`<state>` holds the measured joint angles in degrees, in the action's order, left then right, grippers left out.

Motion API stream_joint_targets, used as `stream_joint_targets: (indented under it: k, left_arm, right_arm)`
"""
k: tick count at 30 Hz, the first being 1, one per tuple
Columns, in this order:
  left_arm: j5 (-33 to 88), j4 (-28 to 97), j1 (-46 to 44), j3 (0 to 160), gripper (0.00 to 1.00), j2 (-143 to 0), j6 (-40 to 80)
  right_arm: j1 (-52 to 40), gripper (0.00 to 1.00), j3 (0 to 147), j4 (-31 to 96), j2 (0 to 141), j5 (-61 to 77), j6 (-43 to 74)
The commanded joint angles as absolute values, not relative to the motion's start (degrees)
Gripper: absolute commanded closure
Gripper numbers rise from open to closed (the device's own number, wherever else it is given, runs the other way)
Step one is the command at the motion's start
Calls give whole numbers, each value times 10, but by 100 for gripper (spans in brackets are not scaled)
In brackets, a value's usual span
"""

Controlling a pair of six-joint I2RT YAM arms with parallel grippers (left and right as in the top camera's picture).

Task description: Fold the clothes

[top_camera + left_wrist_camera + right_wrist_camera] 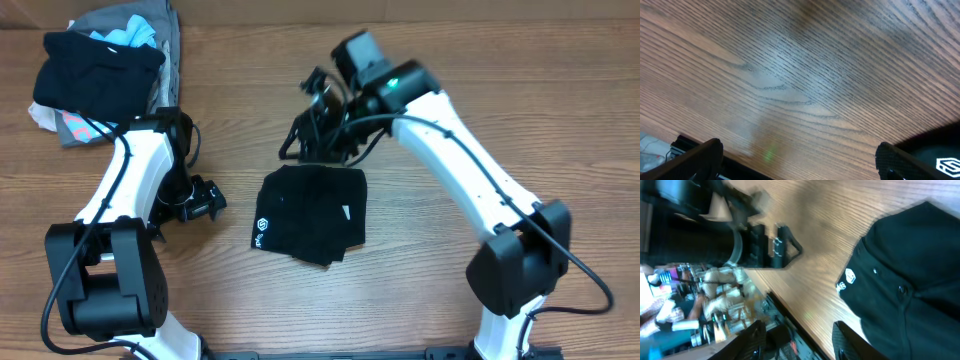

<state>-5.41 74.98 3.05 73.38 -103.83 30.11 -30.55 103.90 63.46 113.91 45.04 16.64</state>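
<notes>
Jaws of the left gripper (798,163) stand at their widest over the bare wooden table (420,290), gripping nothing. Those of the right gripper (801,339) are partly parted and likewise empty. The plain black soft-fabric T-shirt (310,215), its small white hexagon logo (261,230) facing up, lies in a compact squarish bundle. It sits just beside the left jaws and beneath and to one side of the right ones. Folding looks nearly done. One lower corner sags untidily, so the next move probably calls for a pinch there to square it.
</notes>
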Motion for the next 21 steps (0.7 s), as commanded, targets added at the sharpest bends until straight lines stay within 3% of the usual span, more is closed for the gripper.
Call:
stream_joint_targets:
  k: [1,10,21]
  left_arm:
    - [-55,749,29,731,0,-1027,309]
    - [-55,750,29,731,0,-1027,309]
    - [-45,749,29,731,0,-1027,309]
  right_arm:
    - [-316,53,929,567,1160,510,138]
    - [-309,46,676,269,1160,522,230]
    - [-293,52,729,327,1087,513,221]
